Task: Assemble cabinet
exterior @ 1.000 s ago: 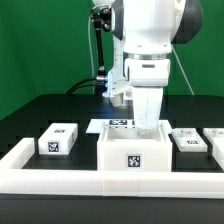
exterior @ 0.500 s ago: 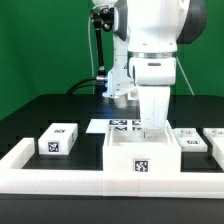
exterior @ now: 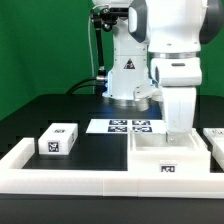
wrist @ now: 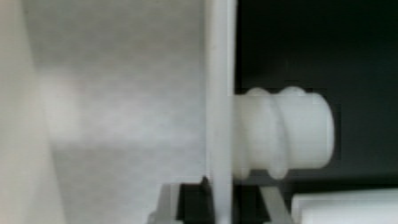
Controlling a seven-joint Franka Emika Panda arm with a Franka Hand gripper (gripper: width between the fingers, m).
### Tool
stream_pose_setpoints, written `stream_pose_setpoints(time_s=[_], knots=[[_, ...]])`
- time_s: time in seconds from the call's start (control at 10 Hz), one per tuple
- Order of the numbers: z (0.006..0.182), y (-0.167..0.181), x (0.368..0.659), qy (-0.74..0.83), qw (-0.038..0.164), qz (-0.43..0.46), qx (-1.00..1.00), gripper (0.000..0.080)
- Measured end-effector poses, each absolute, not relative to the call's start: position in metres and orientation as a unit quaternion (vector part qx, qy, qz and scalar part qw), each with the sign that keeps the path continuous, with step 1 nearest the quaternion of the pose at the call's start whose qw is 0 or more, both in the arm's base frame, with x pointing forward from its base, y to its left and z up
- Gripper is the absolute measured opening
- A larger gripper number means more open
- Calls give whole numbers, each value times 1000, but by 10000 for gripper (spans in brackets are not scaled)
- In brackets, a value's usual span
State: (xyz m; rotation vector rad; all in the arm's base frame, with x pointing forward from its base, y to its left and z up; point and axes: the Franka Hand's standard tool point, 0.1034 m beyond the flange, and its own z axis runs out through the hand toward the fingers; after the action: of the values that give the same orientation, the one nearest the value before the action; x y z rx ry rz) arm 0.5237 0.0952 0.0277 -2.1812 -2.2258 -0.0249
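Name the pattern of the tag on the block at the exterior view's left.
The tag is a black-and-white square pattern; exterior view shows it best.

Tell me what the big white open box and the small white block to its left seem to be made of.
Big white open-topped box: probably hard plastic, matte; walls thin, even, one colour, and the wall held in the tool looks straight. Small white tagged block: likely the same matte plastic, crisp edges, no grain. Its tag may be printed paper; unclear.

The gripper [wrist: 226, 205] pinches the thin wall of the white open-topped cabinet box [wrist: 107, 100]. A ribbed white peg [wrist: 294, 135] sits just beside the wall, over the black table [wrist: 338, 40].
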Motion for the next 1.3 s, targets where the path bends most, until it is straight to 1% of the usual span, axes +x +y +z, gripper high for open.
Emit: stream_pose_setpoints(time_s=[0.3,0.7,0.8,0.9,1.0,1.1,1.2,1.3], knots=[[28,115,522,-722,16,-18,-691,31],[28,118,523,-723,17,-17,-690,31],[27,117,523,-723,17,-16,-691,116],[27,117,523,-723,18,-16,-691,253],[27,116,523,-722,18,-16,-691,253],[27,116,523,-722,18,-16,-691,452],[27,116,523,-722,18,-16,-691,577],[26,115,523,-722,18,-16,-692,577]])
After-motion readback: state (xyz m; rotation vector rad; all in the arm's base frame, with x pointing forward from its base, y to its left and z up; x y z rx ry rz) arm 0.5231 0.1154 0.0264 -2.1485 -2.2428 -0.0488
